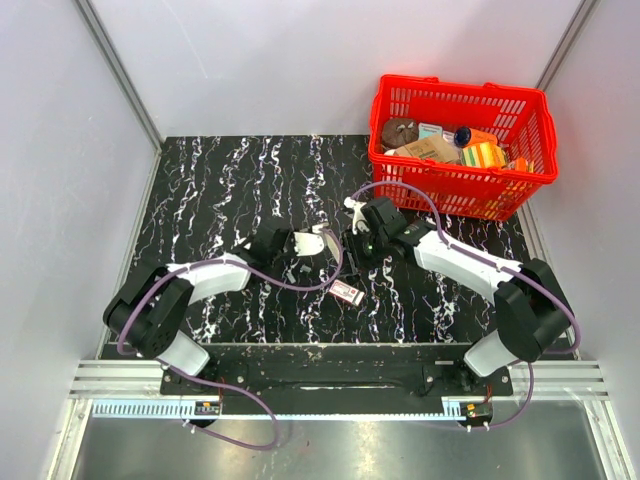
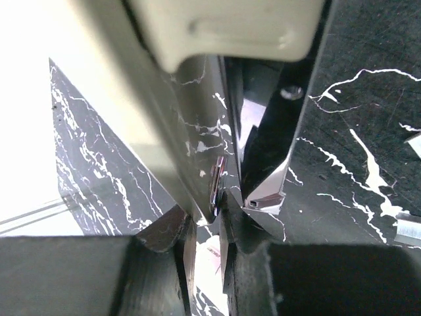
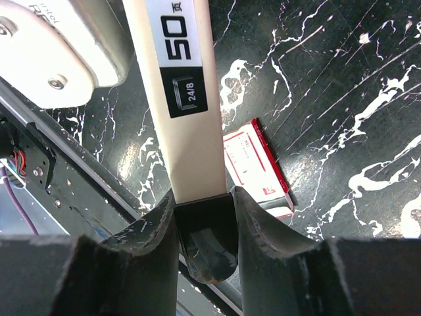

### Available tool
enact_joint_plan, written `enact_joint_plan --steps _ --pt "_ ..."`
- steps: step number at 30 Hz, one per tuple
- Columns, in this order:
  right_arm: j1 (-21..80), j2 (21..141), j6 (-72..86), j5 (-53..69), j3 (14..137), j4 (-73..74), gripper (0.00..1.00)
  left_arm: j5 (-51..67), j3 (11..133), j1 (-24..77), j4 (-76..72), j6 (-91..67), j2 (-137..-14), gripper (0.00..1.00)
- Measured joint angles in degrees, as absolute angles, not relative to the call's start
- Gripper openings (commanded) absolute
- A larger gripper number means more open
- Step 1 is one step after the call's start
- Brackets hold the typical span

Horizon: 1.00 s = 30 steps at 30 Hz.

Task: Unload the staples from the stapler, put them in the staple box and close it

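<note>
- While both arms meet over the middle of the black, white-veined marble desk (image 1: pixel 220 190), the slim, hinged cream-white stapler (image 2: pixel 266 192) sits between them. We cannot tell whether it touches the desk.
- Our left fingers (image 2: pixel 164 243) are clenched on a thin metal edge of the stapler. Its chrome tip and a darker, screwed part lie just beside them.
- Our right fingers (image 3: pixel 152 237) are clamped on the dark end of a long cream-white bar (image 3: pixel 187 131) printed "50" and "24/8". That bar belongs to the stapler.
- We judge the stapler to be stiff and fairly dense for its slimness. Its smooth plated faces could slide under a light pinch.
- Its narrow, flat flanks look like the best place to take hold, gripped across the width and not on the rounded tip.
- Because it is hinged, one half may swing freely. We would pin one half near the hinge and let the other arm work the staple channel.
- We expect the staples to come out as a light, brittle strip that breaks or scatters easily, so they call for a gentle pull.
- A small red-and-white cardboard box (image 3: pixel 253 164) lies flat on the desk just in front of the fingers, apart from both.
- A red plastic mesh basket (image 1: pixel 455 185) holding assorted goods stands at the far right, well apart.
</note>
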<state>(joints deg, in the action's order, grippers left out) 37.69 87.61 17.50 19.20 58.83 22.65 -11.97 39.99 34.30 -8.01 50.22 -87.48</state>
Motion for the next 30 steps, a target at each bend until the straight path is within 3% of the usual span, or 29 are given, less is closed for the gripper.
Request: enact_joint_plan --steps 5,9,17,19,23,27,28,30 --pt "37.58 87.68 17.17 19.22 58.89 22.59 0.0 -13.76 40.99 35.09 -6.31 48.8 -87.48 0.0" --pt "37.01 87.96 18.44 19.16 60.86 21.91 0.0 -11.03 47.4 35.07 4.12 41.85 -87.42 0.15" --pt "36.27 91.57 24.29 17.47 70.74 16.88 0.0 10.81 59.81 35.05 19.73 25.28 -82.83 0.2" --pt "36.27 92.88 26.04 17.58 73.58 16.32 0.0 15.09 62.39 34.7 22.61 22.35 -82.46 0.29" --pt "36.25 95.39 28.12 16.95 77.3 16.38 0.0 21.12 64.53 31.79 27.24 20.01 -82.43 0.62" --pt "35.22 99.88 27.73 11.46 80.82 16.47 0.0 30.2 67.09 25.96 33.41 16.84 -82.43 0.67" --pt "34.94 101.21 27.16 10.22 81.56 17.23 0.0 31.79 68.01 23.7 34.22 16.12 -82.43 0.81" --pt "34.5 103.77 25.67 7.46 83.13 19.92 0.0 33.8 69.82 18.61 34.94 14.92 -82.15 0.83"
